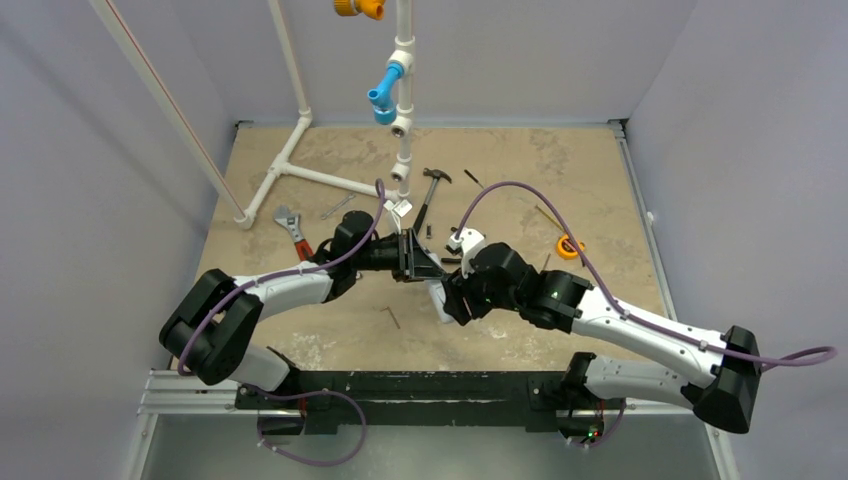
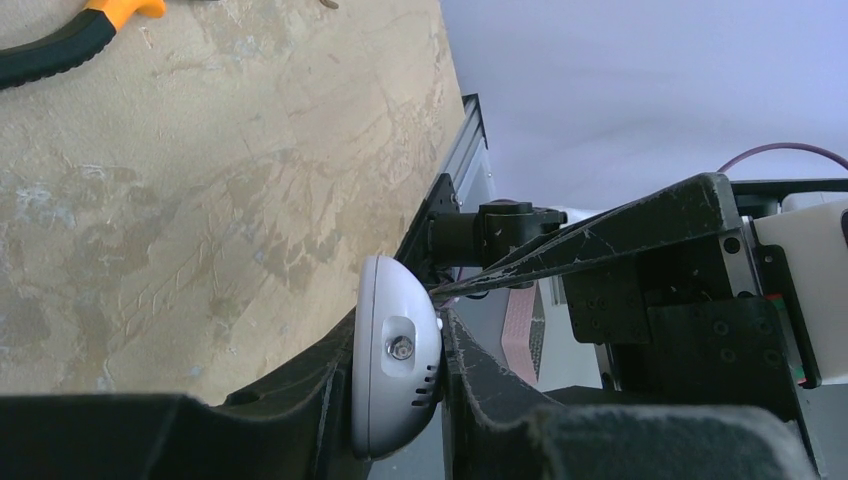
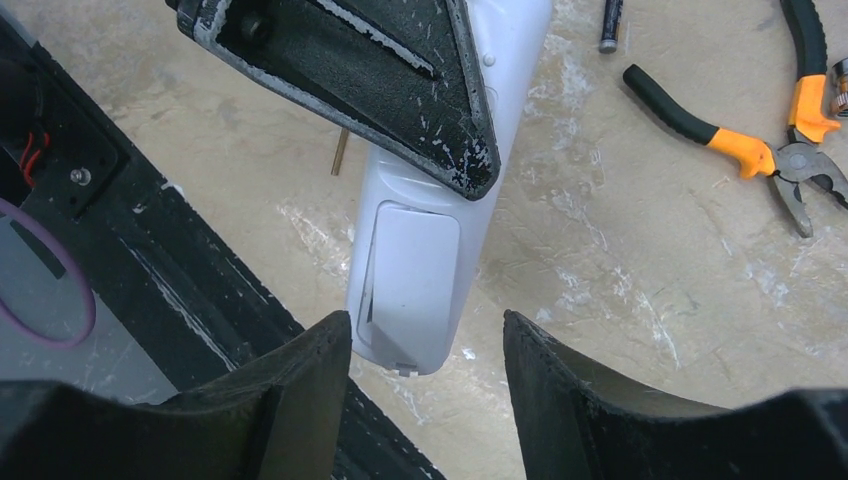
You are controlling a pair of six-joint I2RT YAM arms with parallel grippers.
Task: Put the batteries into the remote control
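- Right wrist view: remote [image 3: 415, 280] is back-side up, its free end sitting btwn the right jaws w/ a gap on each side.
- Right jaws: partly open, holding nothing; one jaw is almost at the remote's edge.
- Left jaws: clamped tight on the remote's front and back, farther up the body beyond the right jaws' tips. Remote looks held clear of the desk [image 3: 620, 260].
- Battery cover [image 3: 412, 268] is still on, just ahead of the right jaws; one long edge looks slightly lifted.
- Step, prob: get that cover off. Keep the left grip steady, bring the right jaws in square to the end, work on the cover not the body, and go slow so the remote doesn't twist out.
- Batteries: can't pick them out for sure. Pliers [image 3: 745, 150] lie on the desk, off to one side of the right jaws.
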